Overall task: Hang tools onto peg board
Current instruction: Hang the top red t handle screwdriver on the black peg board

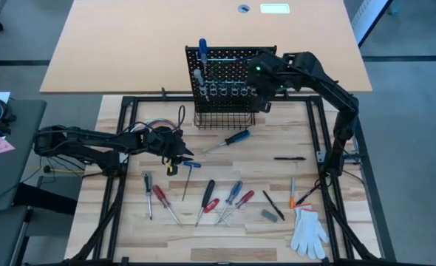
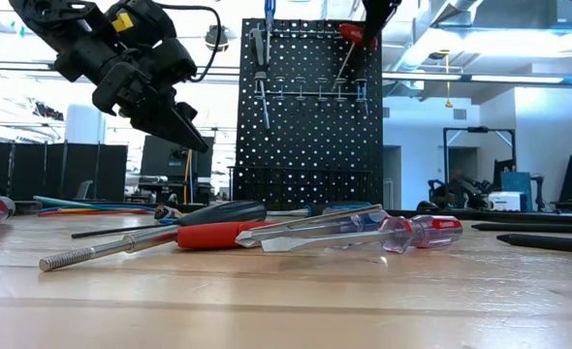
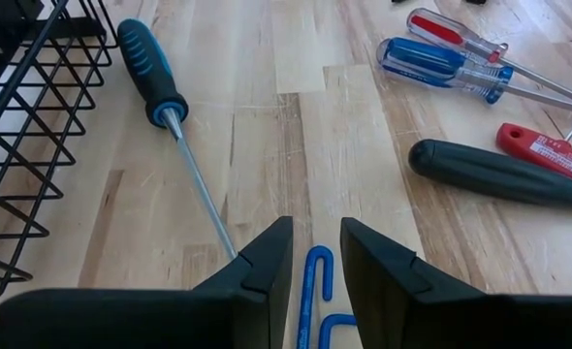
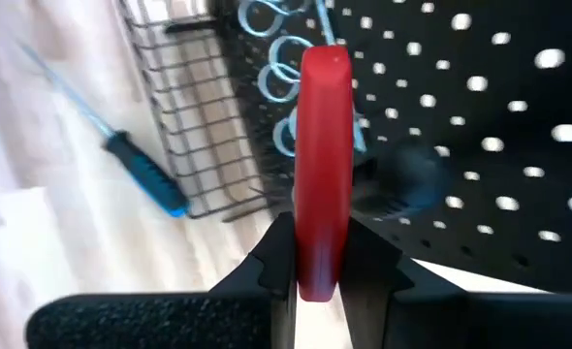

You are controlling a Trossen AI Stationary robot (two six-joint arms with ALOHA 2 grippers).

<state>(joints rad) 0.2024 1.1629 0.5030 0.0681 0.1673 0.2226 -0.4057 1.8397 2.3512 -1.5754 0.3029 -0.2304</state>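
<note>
The peg board (image 1: 229,77) stands upright at the table's (image 1: 292,236) far edge, rings facing forward to take shafts. The right gripper (image 4: 320,276), jaws clamped on a red-handled hex key, holds it against the board's right side, likely to drop it through a ring. The left gripper (image 3: 315,257) hovers left of the table's middle, jaws slightly apart over a blue hex key (image 3: 313,291). About 10 tools (image 1: 225,199) lie along the near edge.
</note>
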